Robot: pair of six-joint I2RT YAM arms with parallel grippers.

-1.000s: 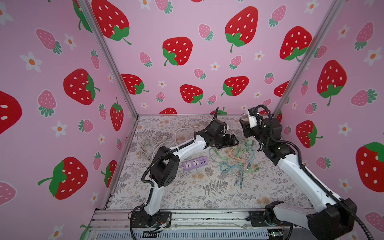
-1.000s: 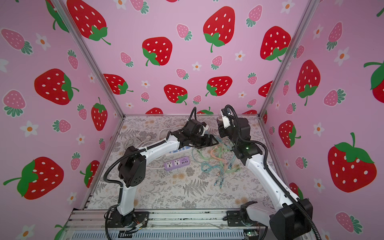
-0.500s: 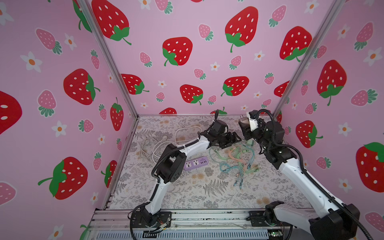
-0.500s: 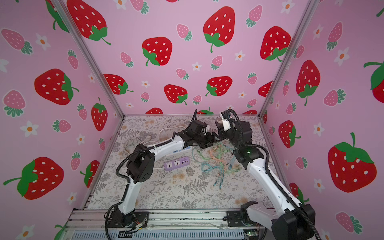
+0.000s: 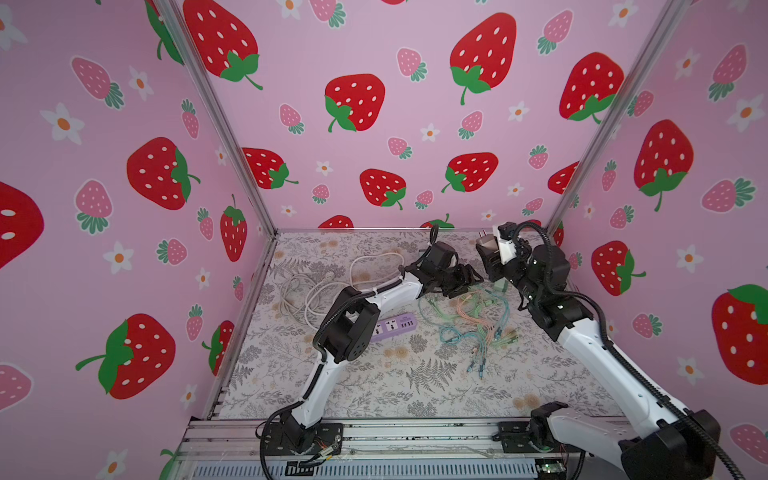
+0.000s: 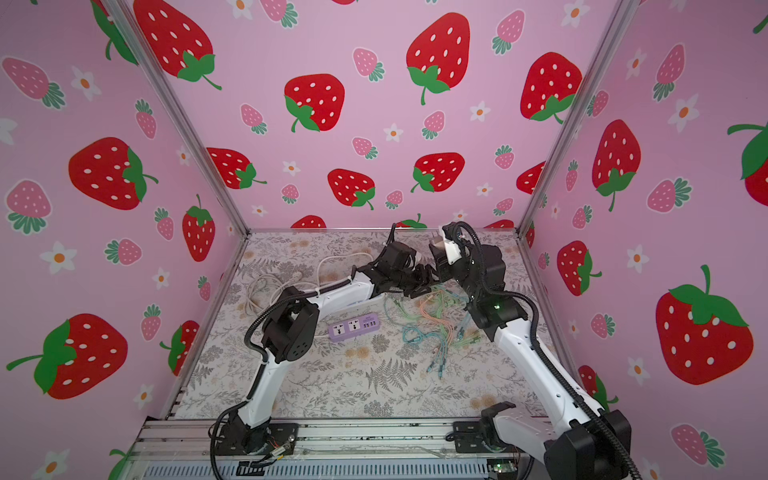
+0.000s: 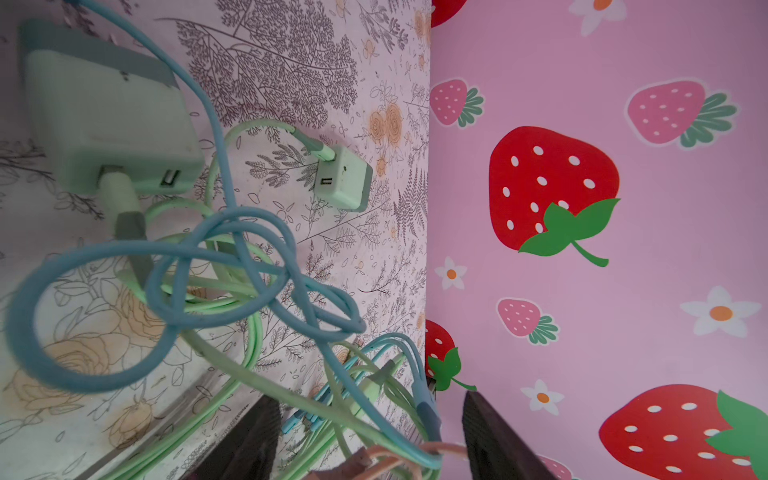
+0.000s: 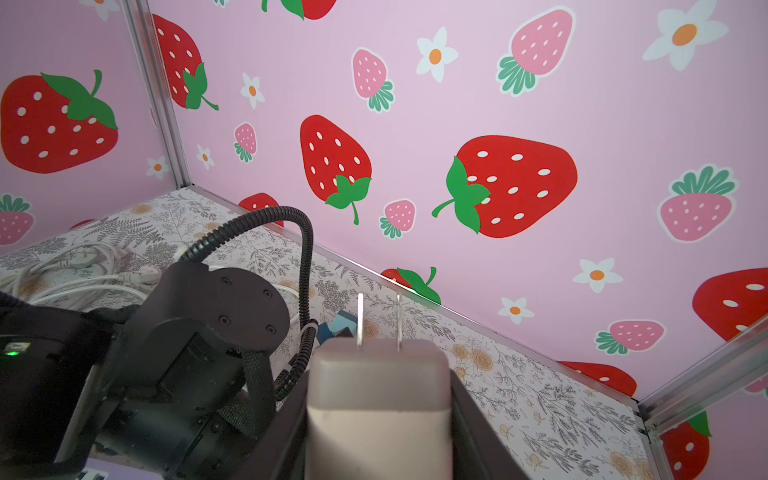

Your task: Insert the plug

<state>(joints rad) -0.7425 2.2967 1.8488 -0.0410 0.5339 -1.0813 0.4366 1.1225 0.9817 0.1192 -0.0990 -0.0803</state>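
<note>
My right gripper is clamped on the plug, a pale block held at upper right of centre in both top views, raised above the table, its two flat prongs pointing up toward the rear wall. The plug's lower body is blurred and cut off by the frame's bottom edge in the right wrist view. My left gripper has its jaws apart over the cable tangle. Strands pass between the fingers, none visibly pinched, and the fingers are cut off below their tips at the bottom edge. The power strip lies flat at centre, sockets up, well apart from the plug. In a top view my left arm covers one end of it. Two green chargers rest beside the tangle.
</note>
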